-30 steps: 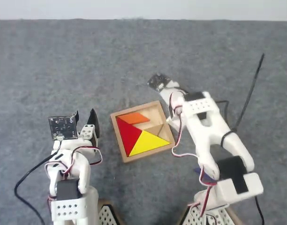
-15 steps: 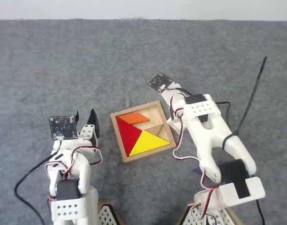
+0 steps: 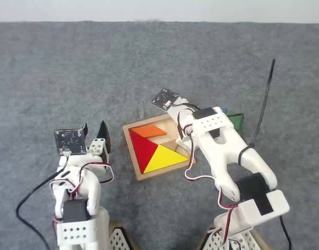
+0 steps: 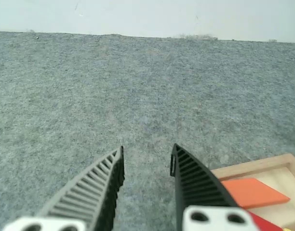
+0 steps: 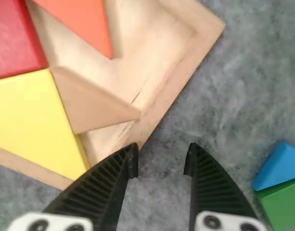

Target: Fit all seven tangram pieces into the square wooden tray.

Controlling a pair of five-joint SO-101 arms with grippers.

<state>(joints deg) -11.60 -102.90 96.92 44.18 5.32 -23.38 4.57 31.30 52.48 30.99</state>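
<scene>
A: Grippers: how are they held?
B: Both are held partly open, nothing gripped. The right gripper [image 5: 161, 156] is placed just beside the right rim of the square wooden tray [image 3: 131, 154], the left gripper [image 4: 147, 159] to its left.
A: Pieces?
B: A red triangle [image 3: 142, 147], yellow triangle [image 3: 163, 158], orange parallelogram [image 3: 148, 131] and plain wooden triangle [image 5: 92, 103] are seated inside. A green block [image 3: 235, 121] and blue triangle [image 5: 282, 166] are seen on the felt, right.

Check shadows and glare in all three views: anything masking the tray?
High view: soft, even light, no glare on the tray. Left wrist view: flat light, mat evenly lit. Right wrist view: only a thin shadow along the tan triangle; yellow triangle free of glare. Nothing masked.
</scene>
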